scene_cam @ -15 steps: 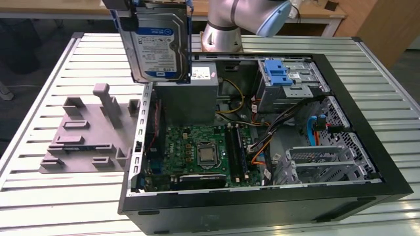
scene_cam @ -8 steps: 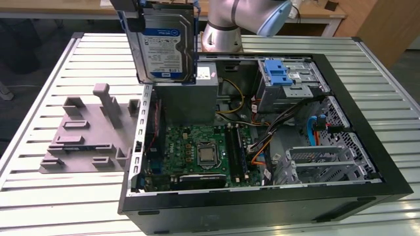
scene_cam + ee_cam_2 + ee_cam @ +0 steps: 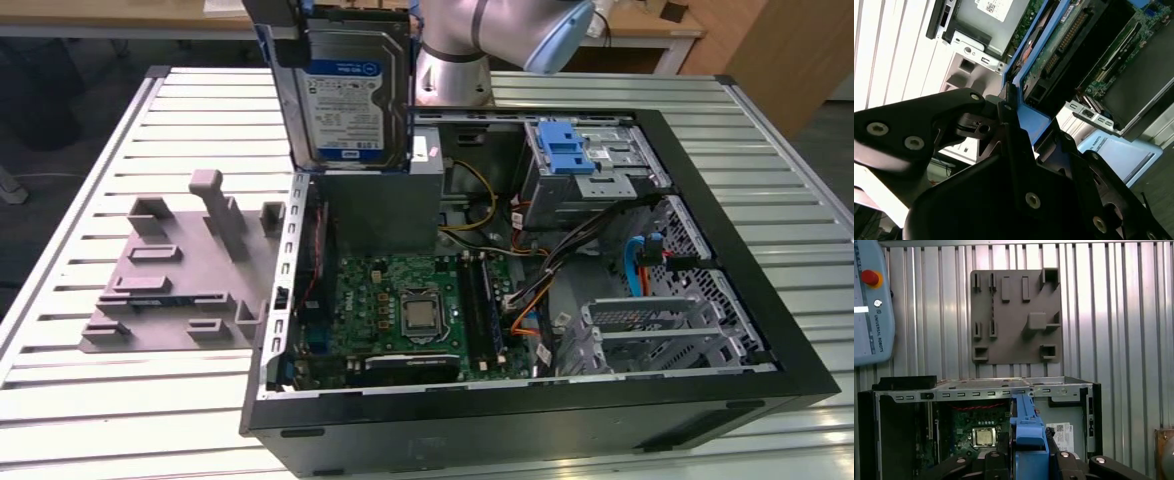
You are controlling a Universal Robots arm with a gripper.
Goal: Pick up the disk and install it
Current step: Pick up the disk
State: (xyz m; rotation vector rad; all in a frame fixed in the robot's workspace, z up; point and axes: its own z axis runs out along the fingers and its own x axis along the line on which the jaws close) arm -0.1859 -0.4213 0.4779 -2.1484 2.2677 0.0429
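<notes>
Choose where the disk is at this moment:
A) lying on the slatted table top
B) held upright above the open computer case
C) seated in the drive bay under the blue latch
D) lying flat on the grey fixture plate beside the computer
B: in the exterior view the disk hangs upright over the open computer case, and in the first wrist view the gripper is clamped on its blue carrier.

Exterior view: high, oblique over computer case (image 3: 534, 432). Both wrist views: close, above same case (image 3: 979, 389).
</notes>
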